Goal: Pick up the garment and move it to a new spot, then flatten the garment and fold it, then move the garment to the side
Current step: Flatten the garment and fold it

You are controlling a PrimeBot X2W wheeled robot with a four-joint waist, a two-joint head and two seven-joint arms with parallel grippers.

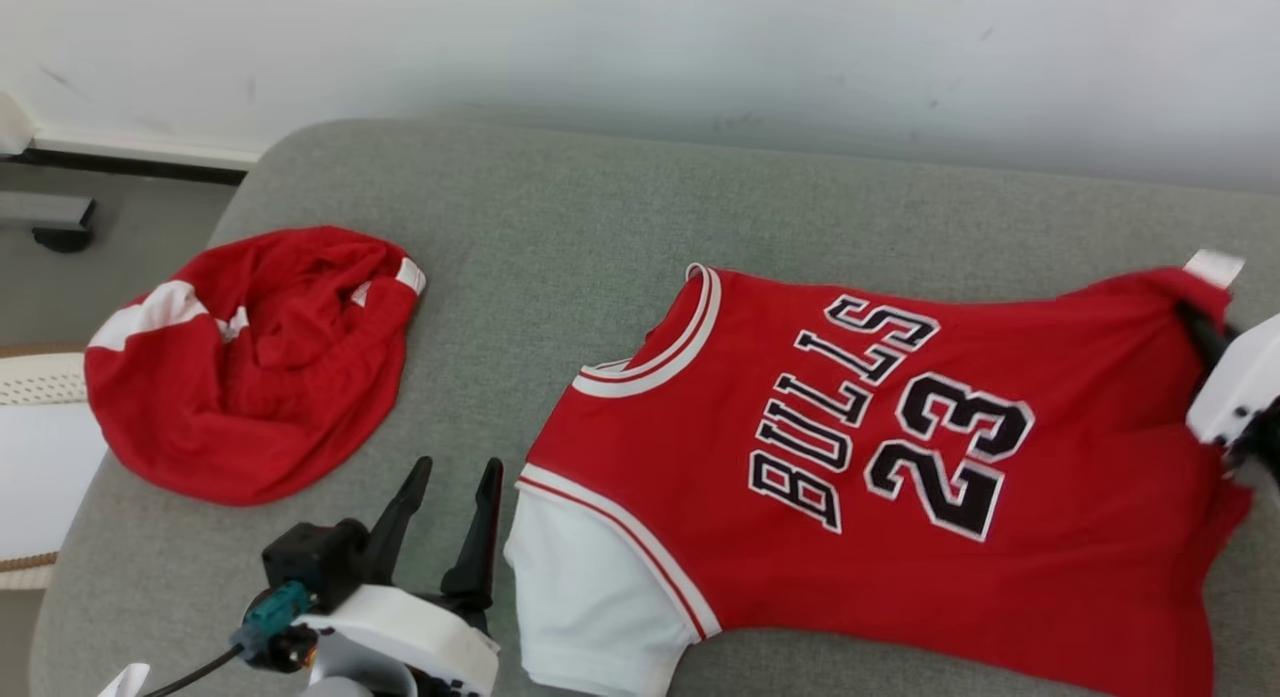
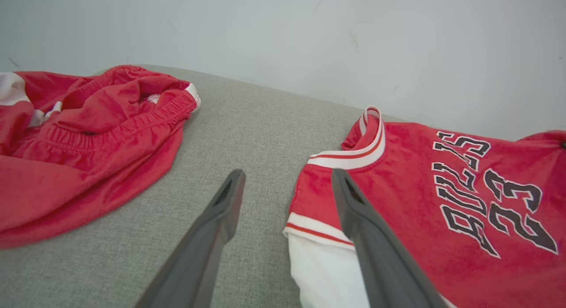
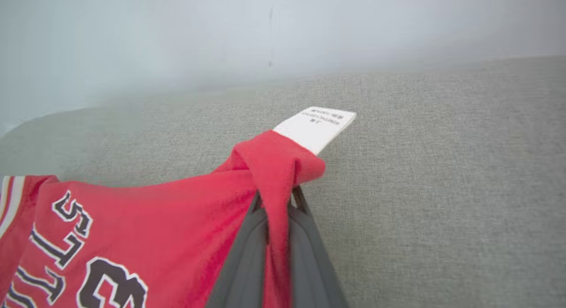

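The garment is a red jersey with "BULLS 23" in black and white, lying spread on the grey cushion, collar toward the left. My right gripper is shut on a pinched fold of its hem corner, just below the white label; in the head view that gripper sits at the jersey's far right corner. My left gripper stands open just left of the white sleeve. In the left wrist view, the left gripper has one finger over bare cushion and the other over the jersey's shoulder.
A second red garment lies bunched at the left end of the grey cushion. A pale wall runs behind. The cushion's left edge drops to the floor, where a dark foot stands.
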